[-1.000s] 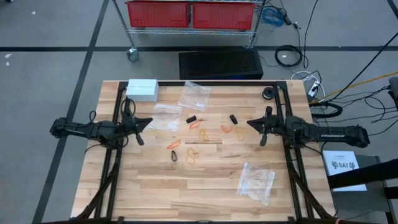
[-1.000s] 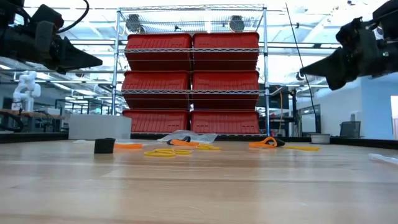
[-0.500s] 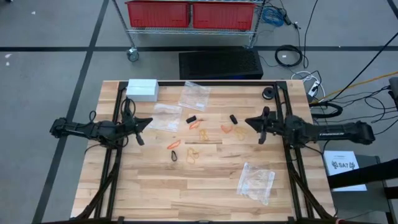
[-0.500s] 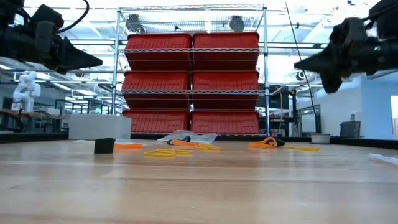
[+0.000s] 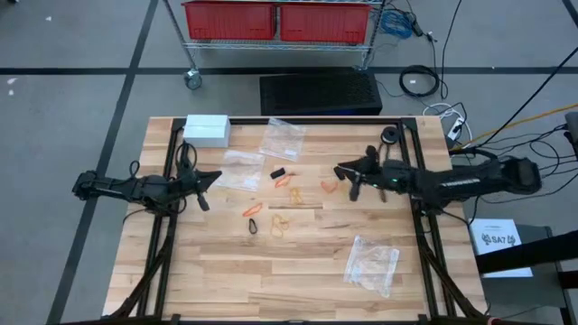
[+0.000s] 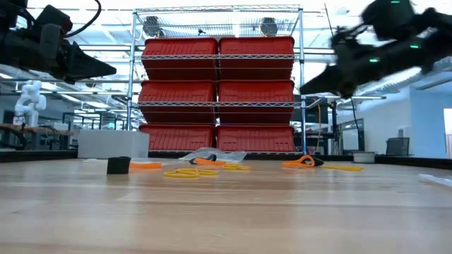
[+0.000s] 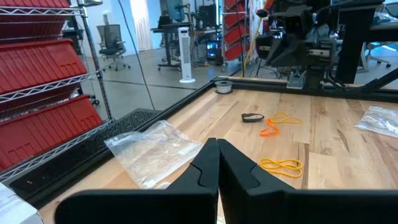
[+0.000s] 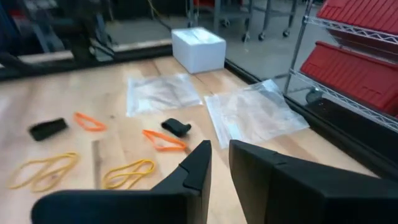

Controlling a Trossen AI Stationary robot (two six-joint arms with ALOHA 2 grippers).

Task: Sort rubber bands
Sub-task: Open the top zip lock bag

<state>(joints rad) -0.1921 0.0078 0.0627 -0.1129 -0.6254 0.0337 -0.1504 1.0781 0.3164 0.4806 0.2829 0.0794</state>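
Note:
Small rubber bands lie loose on the wooden table's middle: orange (image 5: 254, 209), black (image 5: 254, 226), yellow (image 5: 278, 224), more orange (image 5: 330, 188) and yellow (image 5: 348, 193) farther right. My right gripper (image 5: 344, 172) hovers above the right-hand bands, tipped a little downward, its fingers (image 8: 199, 158) a narrow gap apart with nothing between them. In its wrist view an orange band (image 8: 163, 140) and a yellow band (image 8: 127, 173) lie ahead. My left gripper (image 5: 209, 178) waits above the table's left side, shut (image 7: 217, 163) and empty.
Clear plastic bags lie at the far middle (image 5: 283, 137), left of centre (image 5: 239, 169) and near right (image 5: 372, 264). A white box (image 5: 206, 129) stands at the far left, a small dark roll (image 5: 389, 135) at the far right. A black frame (image 5: 271, 120) borders the work area.
My right gripper has reached out from the table's right side toward its middle, coming over the right-hand rubber bands and tipping a little downward. The rubber bands have stayed where they were.

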